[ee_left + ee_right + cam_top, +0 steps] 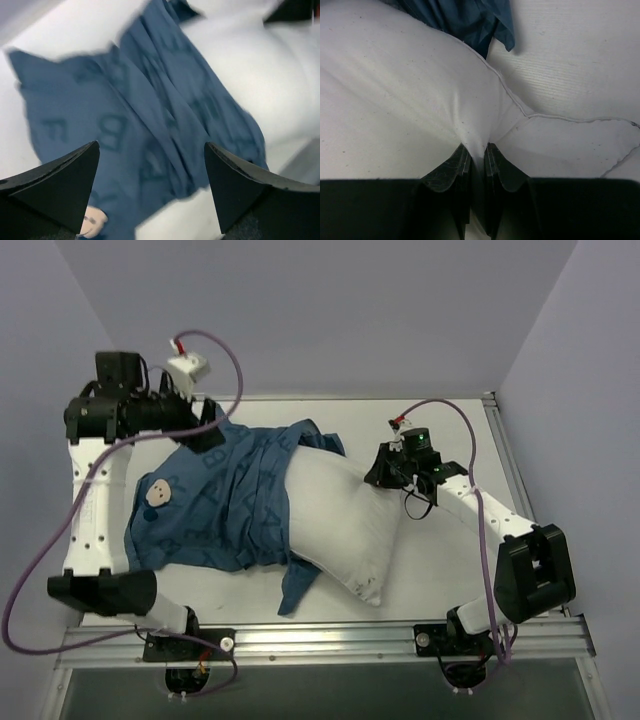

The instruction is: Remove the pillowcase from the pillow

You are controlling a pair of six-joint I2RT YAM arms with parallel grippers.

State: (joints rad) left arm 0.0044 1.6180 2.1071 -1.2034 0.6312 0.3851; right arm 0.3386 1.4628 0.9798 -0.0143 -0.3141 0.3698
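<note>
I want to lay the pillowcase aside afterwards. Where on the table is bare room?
Bare table lies right of the pillow, under the right arm, and a strip runs along the far wall. The left half is crowded by the pillowcase.

Top view: the left part of the plump white stuffed pillow lies concealed inside the blue printed fabric pillowcase; how far it reaches cannot be determined. Left wrist view: blurred throughout, the print smeared; the left end effector has its fingers cut off by the bottom edge. Right wrist view: pinched pillow fabric disappears between the fingers of the right end effector; the pillowcase is cropped by the top edge.
</note>
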